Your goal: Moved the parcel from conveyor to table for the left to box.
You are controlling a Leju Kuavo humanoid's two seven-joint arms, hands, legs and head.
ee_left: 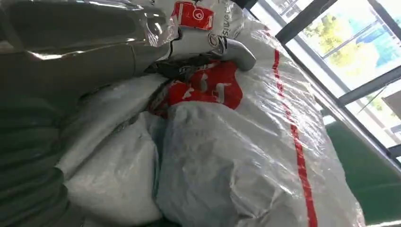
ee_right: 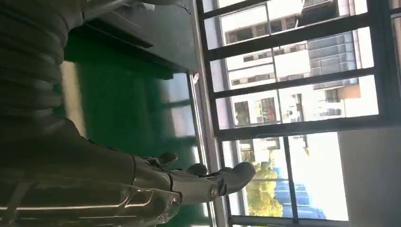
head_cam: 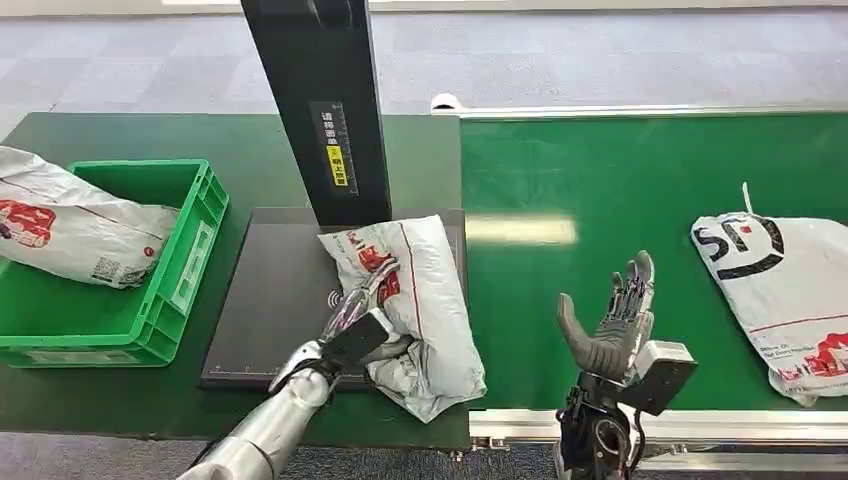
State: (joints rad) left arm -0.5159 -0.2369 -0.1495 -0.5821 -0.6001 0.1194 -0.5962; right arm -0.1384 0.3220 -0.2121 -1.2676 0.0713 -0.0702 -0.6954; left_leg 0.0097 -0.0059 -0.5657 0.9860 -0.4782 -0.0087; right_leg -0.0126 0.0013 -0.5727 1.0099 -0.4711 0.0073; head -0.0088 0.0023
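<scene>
A white plastic parcel (head_cam: 432, 300) with red print lies on the black plate (head_cam: 265, 290), its right side hanging over onto the green conveyor (head_cam: 600, 190). My left hand (head_cam: 355, 322) grips its left edge, fingers laid across the top. In the left wrist view those fingers (ee_left: 231, 47) press into the crinkled parcel (ee_left: 246, 156) at the red print. My right hand (head_cam: 612, 325) stands open above the conveyor's near edge, fingers pointing up, holding nothing. In the right wrist view the right hand (ee_right: 142, 184) hangs over the belt (ee_right: 118, 104).
A green crate (head_cam: 195, 245) stands at the left with a white parcel (head_cam: 70, 225) lying in it. A black post (head_cam: 320, 100) rises behind the plate. Another white parcel (head_cam: 790, 285) lies on the conveyor at the far right.
</scene>
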